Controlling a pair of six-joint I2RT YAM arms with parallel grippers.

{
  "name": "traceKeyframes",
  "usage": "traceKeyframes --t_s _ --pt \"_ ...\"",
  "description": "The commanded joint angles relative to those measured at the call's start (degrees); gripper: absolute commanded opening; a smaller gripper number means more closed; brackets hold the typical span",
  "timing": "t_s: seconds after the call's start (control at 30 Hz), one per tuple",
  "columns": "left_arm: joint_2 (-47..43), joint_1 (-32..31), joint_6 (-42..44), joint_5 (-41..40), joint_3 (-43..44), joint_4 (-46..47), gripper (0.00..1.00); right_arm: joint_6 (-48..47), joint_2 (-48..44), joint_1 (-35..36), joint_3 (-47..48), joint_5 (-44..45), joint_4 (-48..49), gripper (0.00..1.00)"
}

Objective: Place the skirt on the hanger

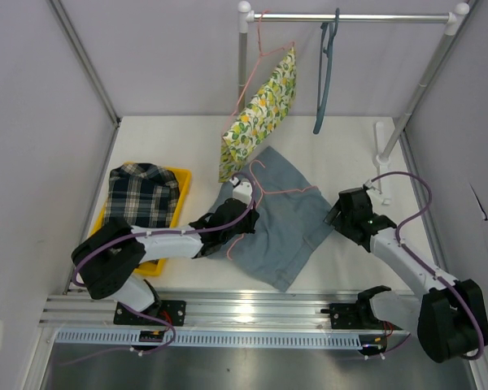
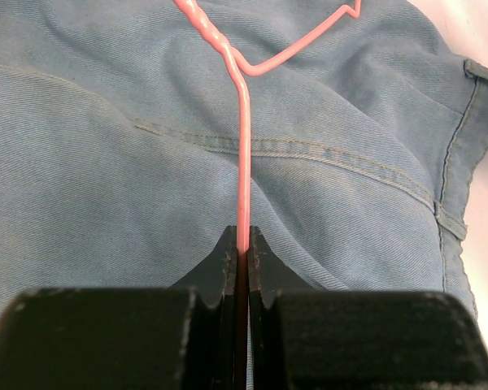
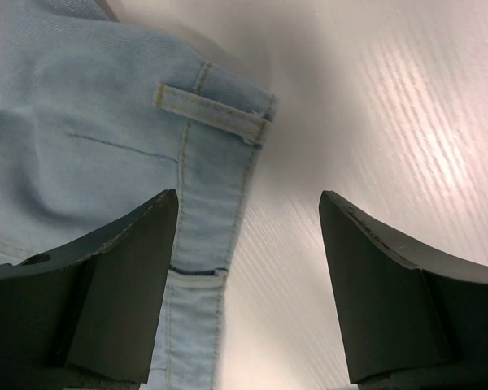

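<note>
The lemon-print skirt (image 1: 263, 110) hangs tilted on a thin pink hanger (image 1: 259, 45) hooked on the rail. A second pink hanger (image 1: 286, 191) lies on the blue denim garment (image 1: 285, 231) on the table. My left gripper (image 1: 242, 219) is shut on that hanger's wire (image 2: 244, 146); in the left wrist view the wire runs straight out from between the closed jaws of the left gripper (image 2: 241, 244), above the denim (image 2: 106, 162). My right gripper (image 1: 335, 213) is open and empty at the denim's right edge; in its wrist view the right gripper (image 3: 248, 211) straddles the seam and belt loop (image 3: 211, 114).
A yellow tray (image 1: 183, 175) at the left holds a dark plaid shirt (image 1: 142, 195). A thicker blue-grey hanger (image 1: 325, 73) hangs on the rail (image 1: 374, 16). The rack's white post and foot (image 1: 384, 138) stand at the right. Walls close in both sides.
</note>
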Motion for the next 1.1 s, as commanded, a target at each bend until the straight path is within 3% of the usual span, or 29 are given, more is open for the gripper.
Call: traceKeyframes --t_s 0.0,0.17,0.27,0.3,0.33,0.37,0.73,1.07 --pt "-1.18 -0.43 -2.13 -3.25 0.54 5.62 0.0 1.58 2.9 -2.24 -1.07 -3.73 9.33 0.76" --pt "-1.44 -0.44 -2.4 -3.17 0.1 6.06 0.0 3.25 7.03 -3.65 -2.48 -4.44 15.77 0.75" --pt "-1.26 -0.44 -2.92 -3.25 -0.07 6.5 0.0 3.08 9.23 -4.17 -2.48 -4.97 17.71 0.49" --pt "-1.09 -0.44 -3.36 -3.43 0.01 6.67 0.0 3.25 9.24 -4.17 -2.74 -4.62 17.8 0.34" --pt "-1.0 -0.44 -3.54 -3.78 -0.07 6.85 0.0 3.34 8.89 -4.26 -3.27 -4.18 17.62 0.05" --pt "-0.83 -0.44 -4.24 -3.87 -0.16 7.03 0.0 3.17 8.36 -4.26 -3.36 -4.09 17.19 0.0" --pt "2.42 -0.96 -9.51 -11.25 2.3 6.06 0.0 2.46 -15.18 -0.31 -2.22 -0.31 -2.49 0.0" --pt "1.02 -2.19 -14.79 -20.91 3.0 3.07 0.0 0.97 -19.5 -1.09 0.15 2.85 -10.49 0.0"
